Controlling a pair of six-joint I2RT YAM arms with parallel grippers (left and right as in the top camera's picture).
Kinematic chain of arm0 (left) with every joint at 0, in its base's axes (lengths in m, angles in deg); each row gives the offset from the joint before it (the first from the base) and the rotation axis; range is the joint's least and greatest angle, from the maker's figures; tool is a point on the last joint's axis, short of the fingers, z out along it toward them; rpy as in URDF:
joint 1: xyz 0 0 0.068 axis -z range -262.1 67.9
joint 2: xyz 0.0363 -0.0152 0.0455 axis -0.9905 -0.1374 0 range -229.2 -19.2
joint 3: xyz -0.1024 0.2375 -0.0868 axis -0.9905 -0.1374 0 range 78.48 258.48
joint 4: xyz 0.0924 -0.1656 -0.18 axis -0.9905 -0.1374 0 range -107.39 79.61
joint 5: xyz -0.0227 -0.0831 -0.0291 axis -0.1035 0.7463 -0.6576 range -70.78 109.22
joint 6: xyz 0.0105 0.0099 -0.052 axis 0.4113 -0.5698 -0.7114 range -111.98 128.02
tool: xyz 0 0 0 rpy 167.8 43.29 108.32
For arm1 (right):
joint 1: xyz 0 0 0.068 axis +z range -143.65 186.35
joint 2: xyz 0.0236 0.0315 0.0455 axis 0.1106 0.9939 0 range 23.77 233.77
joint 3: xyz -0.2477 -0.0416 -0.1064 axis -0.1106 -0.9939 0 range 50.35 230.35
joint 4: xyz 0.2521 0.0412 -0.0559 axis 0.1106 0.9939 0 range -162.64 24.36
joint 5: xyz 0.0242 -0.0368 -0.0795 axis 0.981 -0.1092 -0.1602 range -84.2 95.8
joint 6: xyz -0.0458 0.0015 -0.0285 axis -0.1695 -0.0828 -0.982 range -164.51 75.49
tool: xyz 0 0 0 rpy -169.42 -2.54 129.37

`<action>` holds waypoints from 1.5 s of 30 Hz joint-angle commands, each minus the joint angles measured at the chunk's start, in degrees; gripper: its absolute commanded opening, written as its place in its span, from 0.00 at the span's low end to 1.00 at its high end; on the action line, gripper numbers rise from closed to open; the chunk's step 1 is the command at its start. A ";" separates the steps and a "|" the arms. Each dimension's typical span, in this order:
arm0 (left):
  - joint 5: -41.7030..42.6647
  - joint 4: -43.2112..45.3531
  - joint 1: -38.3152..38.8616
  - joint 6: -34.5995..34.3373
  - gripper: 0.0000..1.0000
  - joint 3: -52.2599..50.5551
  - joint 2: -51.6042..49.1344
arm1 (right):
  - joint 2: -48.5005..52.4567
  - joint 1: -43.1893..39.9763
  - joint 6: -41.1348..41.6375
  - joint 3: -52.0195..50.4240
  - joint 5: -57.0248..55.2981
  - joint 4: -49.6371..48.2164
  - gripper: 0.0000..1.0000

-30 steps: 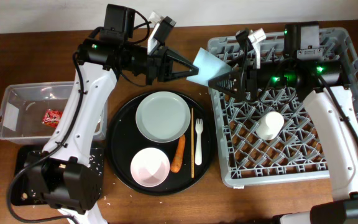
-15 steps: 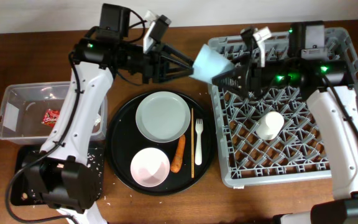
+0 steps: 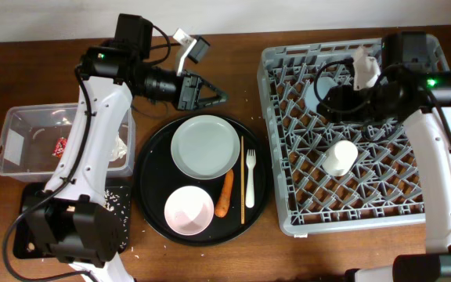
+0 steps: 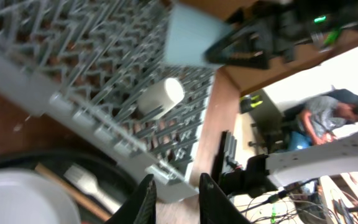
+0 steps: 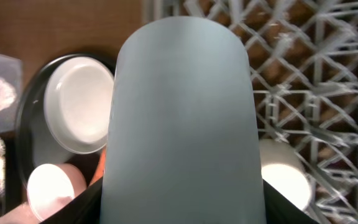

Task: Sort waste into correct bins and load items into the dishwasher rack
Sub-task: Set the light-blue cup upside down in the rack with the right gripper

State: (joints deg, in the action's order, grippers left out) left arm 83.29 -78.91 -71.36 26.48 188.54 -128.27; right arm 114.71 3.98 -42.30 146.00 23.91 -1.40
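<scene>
My right gripper (image 3: 329, 97) is shut on the light blue cup (image 3: 318, 88) and holds it over the back of the grey dishwasher rack (image 3: 382, 205). The cup (image 5: 182, 112) fills the right wrist view, with a finger on each side. My left gripper (image 3: 212, 96) hangs open and empty above the back edge of the round black tray (image 3: 151, 182); in the left wrist view its fingertips (image 4: 146, 186) stand a little apart. The white cup (image 3: 340, 157) lies in the rack. On the round tray are the plate (image 3: 204, 146), bowl (image 3: 189, 210), carrot (image 3: 225, 193), chopsticks (image 3: 242, 180) and fork (image 3: 250, 174).
The clear tub (image 3: 18, 125) at the left holds the red wrapper (image 3: 61, 145) and some white tissue (image 3: 120, 149). The shallow black tray (image 3: 34, 223) in front of it carries rice-like scraps (image 3: 116, 200). The left arm crosses above the tub.
The left gripper opened off the light blue cup and drew back to the left. The right gripper closed on the cup and carried it right, over the rack.
</scene>
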 commanded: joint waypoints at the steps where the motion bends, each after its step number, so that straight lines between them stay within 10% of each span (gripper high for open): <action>1: -11.52 -3.91 -0.15 0.22 0.19 0.68 0.44 | -0.44 -0.26 2.49 1.42 -10.51 2.34 0.54; 9: -40.15 -6.16 0.35 -19.34 0.19 0.68 0.44 | 2.23 6.21 5.51 1.42 -18.93 1.20 0.55; 32: -41.22 -7.21 0.98 -19.32 0.20 0.68 0.44 | 16.50 8.76 5.55 -0.94 -21.62 -1.73 0.56; 35: -41.22 -7.21 0.98 -19.32 0.20 0.68 0.44 | 16.50 8.74 5.53 -0.94 -21.62 -1.57 0.73; 45: -44.09 -7.91 0.98 -19.34 0.20 0.68 0.44 | 16.02 7.89 3.82 11.37 -21.18 5.99 0.79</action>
State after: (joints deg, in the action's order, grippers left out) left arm 42.24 -86.31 -70.40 7.70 188.56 -128.27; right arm 131.21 12.40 -37.73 148.15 2.64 0.48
